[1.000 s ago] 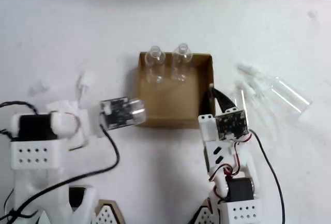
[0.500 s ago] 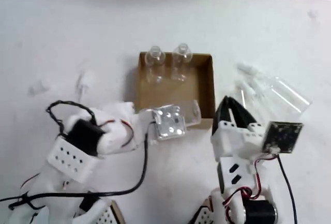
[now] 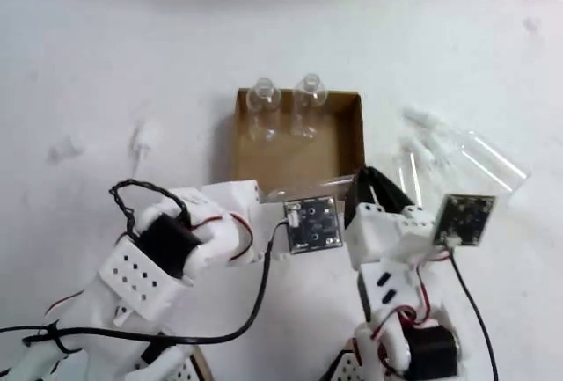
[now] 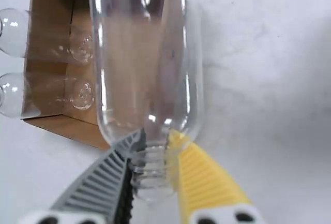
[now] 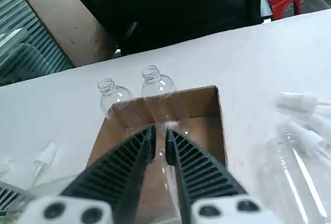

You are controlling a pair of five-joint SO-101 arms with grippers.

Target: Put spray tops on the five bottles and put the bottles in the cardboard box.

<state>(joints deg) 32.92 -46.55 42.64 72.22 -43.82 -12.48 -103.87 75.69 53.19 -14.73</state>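
The clear, capless bottle (image 4: 147, 69) is pinched at its threaded neck by my left end effector (image 4: 151, 154), with its see-through body reaching over the near edge of the cardboard box (image 4: 49, 32). Two more open bottles (image 3: 264, 104) stand at the box's far wall. My right end effector (image 5: 159, 133) hangs at the box's near side, fingers pressed almost together.

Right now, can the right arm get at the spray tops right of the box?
Probably yes: the spray tops lie on open table close to the right gripper, with nothing between them. A loose bottle lying beside them may crowd the grasp.
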